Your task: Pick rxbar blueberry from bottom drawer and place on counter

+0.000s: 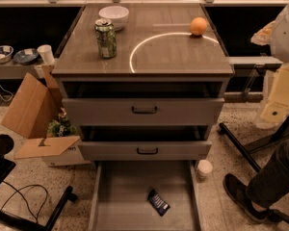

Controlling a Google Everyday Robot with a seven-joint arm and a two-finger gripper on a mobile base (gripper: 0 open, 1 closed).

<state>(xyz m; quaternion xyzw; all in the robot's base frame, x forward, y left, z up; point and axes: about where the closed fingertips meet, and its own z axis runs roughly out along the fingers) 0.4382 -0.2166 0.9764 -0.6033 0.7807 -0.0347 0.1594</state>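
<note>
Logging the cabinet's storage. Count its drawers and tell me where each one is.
3: top drawer under the counter, middle drawer below it, bottom drawer pulled out at floor level, holding the rxbar blueberry. None seems hidden. The hand is partly in view.

bottom drawer (120, 196): front cut by lower edge | rxbar blueberry (158, 202): print illegible | gripper: cut by right edge

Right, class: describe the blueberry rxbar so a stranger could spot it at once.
Below the counter holding a green can, bowl and orange, the bottom drawer stands open; the gripper is at the picture's right edge. In that drawer lies the rxbar blueberry, the only thing there: small, flat, dark blue with white print.
</note>
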